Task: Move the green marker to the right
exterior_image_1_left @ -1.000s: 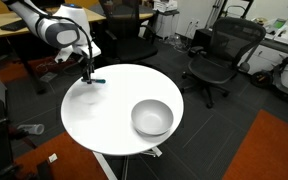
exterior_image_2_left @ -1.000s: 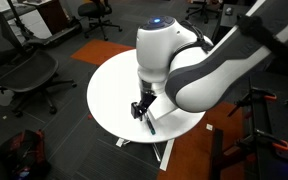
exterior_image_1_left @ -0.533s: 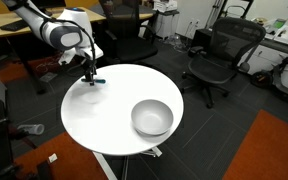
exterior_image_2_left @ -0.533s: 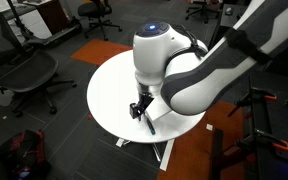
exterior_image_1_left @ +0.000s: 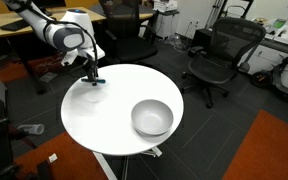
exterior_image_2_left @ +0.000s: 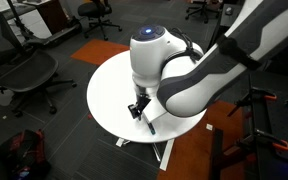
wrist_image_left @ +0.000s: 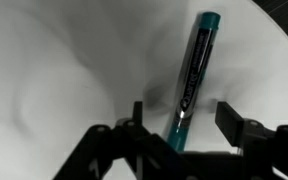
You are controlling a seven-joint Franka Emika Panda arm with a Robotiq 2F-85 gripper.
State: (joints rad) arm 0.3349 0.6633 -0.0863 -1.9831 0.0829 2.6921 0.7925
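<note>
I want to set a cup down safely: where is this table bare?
Bare: the broad middle of the round white table between the white bowl and the thin teal-green marker. Crowded: the rim by the marker, where the black gripper straddles it.

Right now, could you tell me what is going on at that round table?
The robot arm holds its gripper low over the green marker, which lies flat near the edge of the round white table. The jaws stand open on either side of the marker's end, not closed on it. A white bowl sits apart on the table, untouched.
</note>
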